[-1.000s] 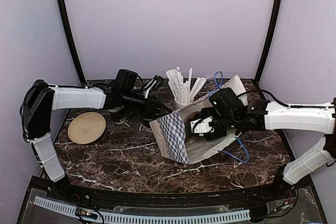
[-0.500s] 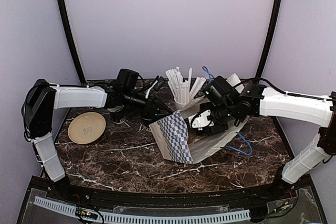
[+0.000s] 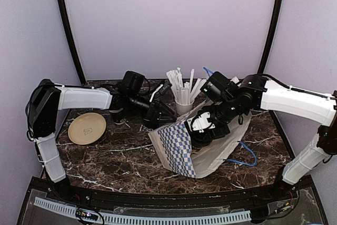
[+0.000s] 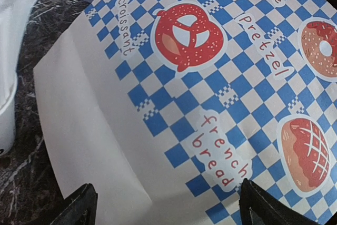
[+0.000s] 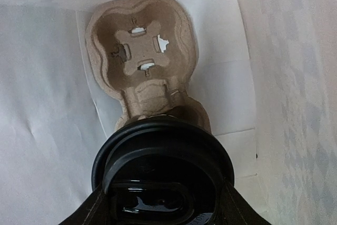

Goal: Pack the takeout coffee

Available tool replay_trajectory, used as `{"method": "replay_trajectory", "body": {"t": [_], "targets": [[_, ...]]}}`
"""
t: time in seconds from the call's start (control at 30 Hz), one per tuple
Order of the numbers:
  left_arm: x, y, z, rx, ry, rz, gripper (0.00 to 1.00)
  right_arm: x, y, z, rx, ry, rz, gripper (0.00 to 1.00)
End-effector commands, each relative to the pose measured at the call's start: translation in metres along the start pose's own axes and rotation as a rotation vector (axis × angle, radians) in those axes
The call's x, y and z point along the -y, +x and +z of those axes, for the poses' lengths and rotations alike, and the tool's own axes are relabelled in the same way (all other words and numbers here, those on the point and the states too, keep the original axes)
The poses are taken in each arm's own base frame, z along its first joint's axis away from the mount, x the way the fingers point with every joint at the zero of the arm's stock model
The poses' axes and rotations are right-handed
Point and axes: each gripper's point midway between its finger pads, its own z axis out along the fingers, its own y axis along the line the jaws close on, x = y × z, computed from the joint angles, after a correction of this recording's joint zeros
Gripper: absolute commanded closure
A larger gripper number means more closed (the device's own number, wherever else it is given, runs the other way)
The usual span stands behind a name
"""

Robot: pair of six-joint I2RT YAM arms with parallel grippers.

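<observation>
Lilac walls on three sides; dark brown marble tabletop (image 3: 121, 151) with white veins.

- White paper bag with blue check print and bakery pictures (image 3: 176, 146): about midway between the left and right edges, mouth open, with the right jaws reaching into it.
- Takeout coffee, a small black paper cup with a black plastic lid (image 5: 163, 167): inside the bag, between the right jaws. These stand part open and are closed against the cup's sides.
- Brown moulded-pulp two-cup carrier (image 5: 139, 51): lies on the bag's white floor. One well is empty; the cup covers the other. Whether the cup is seated in that well cannot be told.
- The left jaws are spread wide and hold nothing. They face the bag's printed outer side, on its left-edge side; contact with the paper cannot be told.
- White cup of wrapped straws (image 3: 182, 106): behind the bag, toward the far edge.
- Round tan disc (image 3: 87, 128): flat, near the left edge.
- Blue cord handle of the bag: looped out from the bag toward the right edge.
</observation>
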Motion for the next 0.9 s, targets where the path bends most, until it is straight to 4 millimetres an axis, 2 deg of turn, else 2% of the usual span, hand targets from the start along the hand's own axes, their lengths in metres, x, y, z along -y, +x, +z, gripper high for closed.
{"method": "replay_trajectory", "body": {"t": [0.0,0.13,0.23,0.33,0.43,0.6,0.7,0.87], "targets": [[0.037,-0.006,0.005,-0.011,0.153,0.034,0.04,-0.015,-0.024,-0.016,0.047,-0.063,0.004,0.48],[0.040,-0.013,0.000,0.006,0.140,0.066,0.05,-0.005,-0.026,-0.021,0.030,0.003,0.014,0.48],[0.037,-0.019,-0.012,0.025,0.094,0.092,0.05,0.003,-0.020,-0.022,0.000,0.060,0.003,0.48],[0.031,-0.027,-0.023,0.043,0.035,0.135,0.04,0.003,-0.024,-0.027,0.023,0.068,-0.008,0.48],[0.021,-0.039,-0.041,0.064,-0.060,0.170,0.02,0.005,-0.030,-0.032,0.038,0.075,-0.014,0.48],[0.009,-0.072,-0.081,0.123,-0.268,0.226,0.01,0.010,-0.036,-0.038,0.052,0.087,-0.009,0.47],[0.016,-0.090,-0.099,0.160,-0.362,0.293,0.01,0.015,-0.041,-0.045,0.068,0.099,0.009,0.46],[0.029,-0.108,-0.116,0.188,-0.422,0.323,0.01,0.026,-0.047,-0.055,0.079,0.129,0.026,0.46]]}}
